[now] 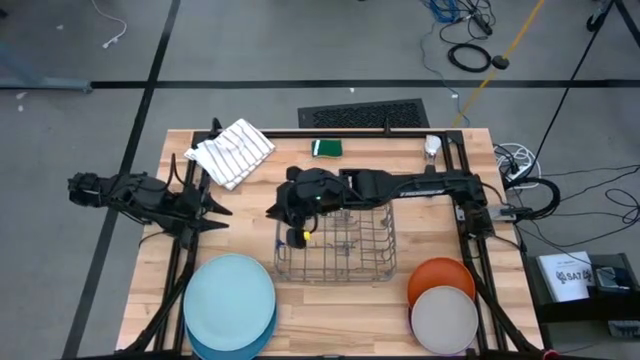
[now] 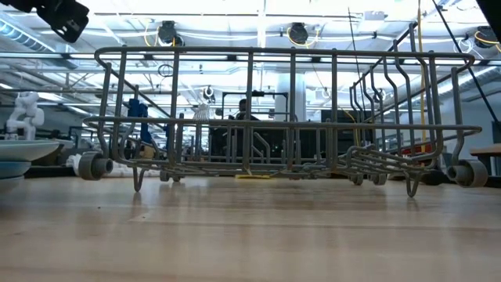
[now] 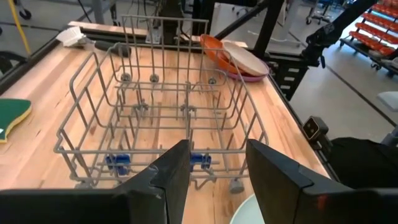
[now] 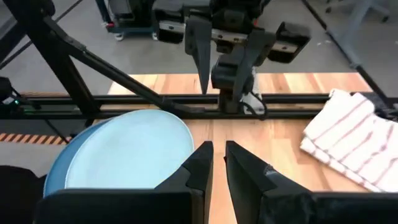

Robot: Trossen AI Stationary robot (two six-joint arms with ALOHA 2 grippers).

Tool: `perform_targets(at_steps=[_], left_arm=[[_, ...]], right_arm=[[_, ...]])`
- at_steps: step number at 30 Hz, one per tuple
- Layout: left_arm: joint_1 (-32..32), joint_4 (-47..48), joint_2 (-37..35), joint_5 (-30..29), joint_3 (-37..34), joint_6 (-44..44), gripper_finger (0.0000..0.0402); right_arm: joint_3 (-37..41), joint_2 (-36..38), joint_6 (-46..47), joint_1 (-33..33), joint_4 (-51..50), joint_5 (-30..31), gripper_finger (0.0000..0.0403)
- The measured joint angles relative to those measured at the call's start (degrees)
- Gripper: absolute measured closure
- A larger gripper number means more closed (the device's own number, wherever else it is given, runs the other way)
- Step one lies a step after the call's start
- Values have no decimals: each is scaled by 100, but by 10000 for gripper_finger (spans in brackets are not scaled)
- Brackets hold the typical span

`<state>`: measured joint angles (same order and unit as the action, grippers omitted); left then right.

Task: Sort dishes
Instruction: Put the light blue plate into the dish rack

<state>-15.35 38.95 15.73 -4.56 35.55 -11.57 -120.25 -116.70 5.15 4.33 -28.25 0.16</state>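
- Wire rack [image 1: 335, 243] at table centre, empty of dishes; large stack at 7 o'clock of it, light blue plate [image 1: 229, 295] on top, darker blue plate [image 1: 232, 344] beneath
- Small stack at 4 o'clock of rack: orange plate [image 1: 440, 274] under off-white plate [image 1: 445, 319], purple rim [image 3: 252, 75] just showing in left wrist view
- Left gripper [image 1: 212, 211] at 9 o'clock of rack, fingers spread, holding nothing
- Right gripper [image 1: 288, 228] over rack's 9 o'clock edge, fingers nearly pressed together, empty
- Judgement: next pick is likely the light blue plate; approach low at its rim, pinch the edge only, lift clear of the plate below
- Risk: arms crowd each other near the rack; move one at a time
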Motion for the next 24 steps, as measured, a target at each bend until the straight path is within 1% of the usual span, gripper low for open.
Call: perform_targets(at_steps=[4, 7, 17, 21, 24], left_arm=[[0, 1, 0, 2, 0, -1, 243], [0, -1, 0, 2, 0, -1, 243], [0, 8, 0, -17, 0, -5, 243], [0, 9, 0, -27, 0, -5, 243], [0, 9, 0, -41, 0, -5, 243]], right_arm=[[-2, -260, 171, -31, 212, -387, 363], [1, -499, 179, -22, 306, -636, 351], [2, -625, 197, 168, 572, -644, 239], [2, -625, -3, 323, 716, -653, 210], [2, -625, -187, 422, 677, -651, 197]])
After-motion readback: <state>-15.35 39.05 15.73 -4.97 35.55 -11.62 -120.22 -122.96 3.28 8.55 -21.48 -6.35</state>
